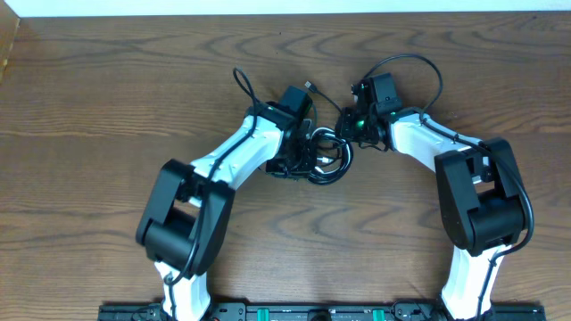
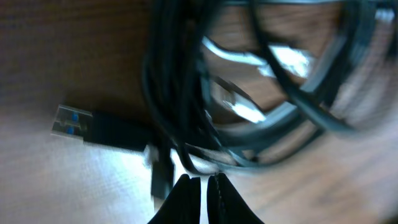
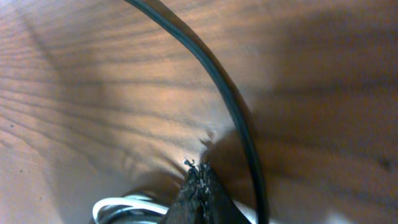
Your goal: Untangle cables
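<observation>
A tangle of black cables (image 1: 328, 160) with a white cable looped through it lies at the table's middle, between my two arms. My left gripper (image 1: 311, 148) reaches into its left side. In the left wrist view the left gripper (image 2: 202, 180) is closed to a thin slit, its tips on a black strand (image 2: 211, 158) of the bundle. A USB plug (image 2: 71, 121) lies to the left, and the white cable (image 2: 245, 111) shows among the black loops. My right gripper (image 1: 347, 126) is at the bundle's upper right. In its wrist view the right gripper (image 3: 198, 169) is shut on nothing, beside white loops (image 3: 121, 205).
A loose black cable end (image 1: 243, 85) and a small plug (image 1: 310, 86) lie behind the left wrist. A thicker black cord (image 3: 233, 106) arcs just right of the right fingers; in the overhead view it runs from the bundle to a USB plug. Bare wood table (image 1: 107, 98) lies all around.
</observation>
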Robot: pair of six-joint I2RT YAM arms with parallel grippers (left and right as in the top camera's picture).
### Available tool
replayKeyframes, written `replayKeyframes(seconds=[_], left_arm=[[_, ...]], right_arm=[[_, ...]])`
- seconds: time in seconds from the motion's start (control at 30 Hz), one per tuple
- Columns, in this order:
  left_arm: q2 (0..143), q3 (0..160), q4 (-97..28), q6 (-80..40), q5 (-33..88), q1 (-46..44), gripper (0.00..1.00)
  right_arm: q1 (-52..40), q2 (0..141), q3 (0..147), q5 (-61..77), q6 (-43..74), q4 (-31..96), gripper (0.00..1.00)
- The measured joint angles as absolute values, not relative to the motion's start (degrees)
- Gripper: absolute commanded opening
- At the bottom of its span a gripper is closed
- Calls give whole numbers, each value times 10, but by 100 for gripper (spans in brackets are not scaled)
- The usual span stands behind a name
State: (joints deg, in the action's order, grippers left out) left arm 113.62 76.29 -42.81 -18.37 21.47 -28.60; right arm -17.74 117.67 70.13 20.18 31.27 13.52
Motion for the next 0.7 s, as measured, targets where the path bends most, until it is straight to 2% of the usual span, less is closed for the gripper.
replayKeyframes(seconds=[0.17, 0.37, 0.57, 0.7], left_arm=[[1154, 761, -404, -184, 205, -279, 13], [1154, 758, -316, -184, 176, -234, 13], [1154, 758, -224, -183, 142, -212, 14], [1154, 758, -206, -181, 134, -215, 13]], right_arm=[[-168, 1170, 705, 223, 329, 191, 1], [-162, 1163, 710, 247, 336, 267, 1], [-185, 1163, 709, 303, 339, 352, 1], [-197, 1163, 708, 315, 336, 367, 1]])
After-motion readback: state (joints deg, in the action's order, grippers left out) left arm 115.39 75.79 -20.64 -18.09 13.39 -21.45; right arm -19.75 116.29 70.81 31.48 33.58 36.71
